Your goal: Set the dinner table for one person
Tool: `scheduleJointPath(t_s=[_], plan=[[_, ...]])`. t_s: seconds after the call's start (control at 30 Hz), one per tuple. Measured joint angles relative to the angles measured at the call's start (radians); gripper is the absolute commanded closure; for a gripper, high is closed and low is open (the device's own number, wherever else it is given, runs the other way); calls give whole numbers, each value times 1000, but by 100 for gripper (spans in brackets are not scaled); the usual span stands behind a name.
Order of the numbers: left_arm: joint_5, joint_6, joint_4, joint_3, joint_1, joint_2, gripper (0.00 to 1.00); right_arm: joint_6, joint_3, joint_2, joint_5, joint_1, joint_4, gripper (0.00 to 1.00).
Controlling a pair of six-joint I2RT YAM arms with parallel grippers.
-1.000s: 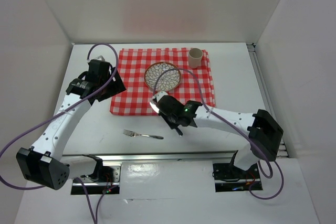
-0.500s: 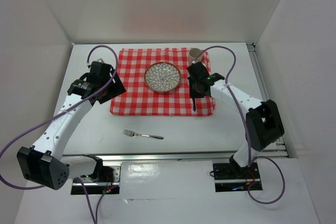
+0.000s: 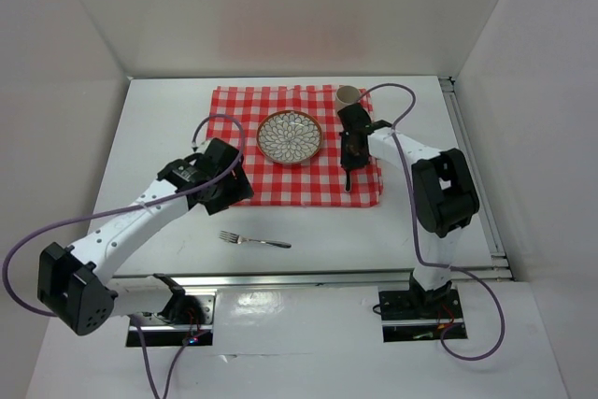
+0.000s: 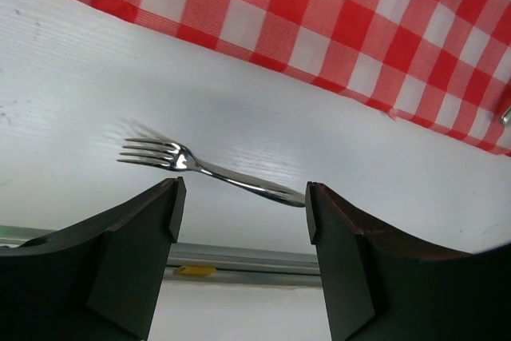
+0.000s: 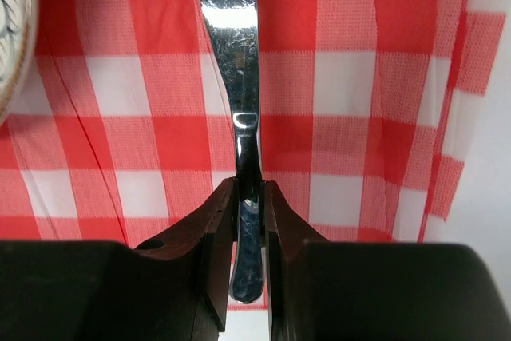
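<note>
Counter takes the eye first: a wide white top with a silver rail along its near edge, carrying everything else. On its far middle lies a red-and-white checked cloth, spread flat, with a few folds at its right edge.

Two white arms reach in from the near edge. The left arm stretches toward the cloth's near left corner. Its pincer hangs released, fingers wide apart with nothing between them, above the bare counter just in front of the cloth. The right arm folds back on itself at the right side and reaches over the right part of the cloth. Its pincer is clenched on the handle of a knife.

A round patterned plate sits on the cloth, a little to the far side of its middle. A small beige cup stands upright at the cloth's far right corner, near the right pincer.

The knife runs lengthwise to the right of the plate, apart from it, its blade reaching out from the fingers over the checks. Whether it touches the cloth I cannot tell.

A silver fork lies on the bare counter between the cloth and the rail, touching neither, tines to the left. From the left wrist it shows in the gap between the open fingers.
</note>
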Motion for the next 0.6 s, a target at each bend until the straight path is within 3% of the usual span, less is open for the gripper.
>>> scheduleJointPath(t_s=[0.27,0.37,0.4,0.53,0.57,0.6], plan=[[-2,-103,21,-25,-96,52,21,-16,48,62,-3,-36,43,100],[-1,-130,23,-36,-113,80,21,-20,62,95,-2,-47,48,91],[0,-135,23,-36,-117,90,21,-21,64,105,-2,-50,48,85],[2,-174,15,-36,-133,120,21,-21,65,129,-3,-52,49,43],[2,-188,9,-34,-138,126,21,-27,65,129,-4,-52,50,21],[2,-202,4,-34,-144,133,21,-24,66,129,-3,-52,51,13]])
